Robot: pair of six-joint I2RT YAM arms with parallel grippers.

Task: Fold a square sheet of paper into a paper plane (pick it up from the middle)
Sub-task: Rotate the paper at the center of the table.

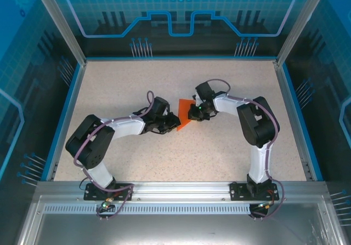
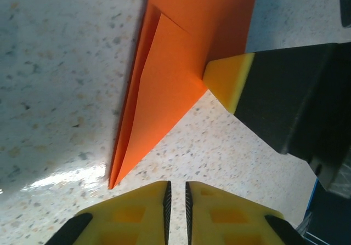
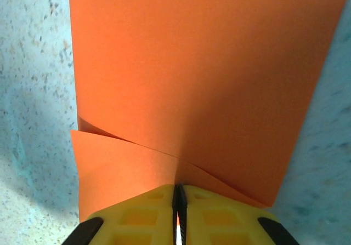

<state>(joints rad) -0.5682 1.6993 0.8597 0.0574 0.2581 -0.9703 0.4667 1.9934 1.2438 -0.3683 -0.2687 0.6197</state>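
While my right pincer (image 3: 178, 190) is nearly shut with its fingertips on top of the folded sheet of paper (image 3: 203, 75), nothing nipped between its yellow pads, my left pincer (image 2: 176, 189) stands only a thin slit apart and holds nothing. The paper's pointed tip lies just ahead of the left pincer without touching it. From above, both pincers meet near the middle of the speckled table (image 1: 230, 157), left pincer (image 1: 164, 125) on the left, right pincer (image 1: 193, 113) on the right, with the paper (image 1: 184, 116) between them. In my left wrist view one yellow fingertip (image 2: 227, 80) of the right pincer touches the paper (image 2: 164, 91) at the corner of a folded flap. The sheet is bright, plain orange, creased into a layered wedge, one flap lying over another. Whether it rests flat on the table I cannot tell.
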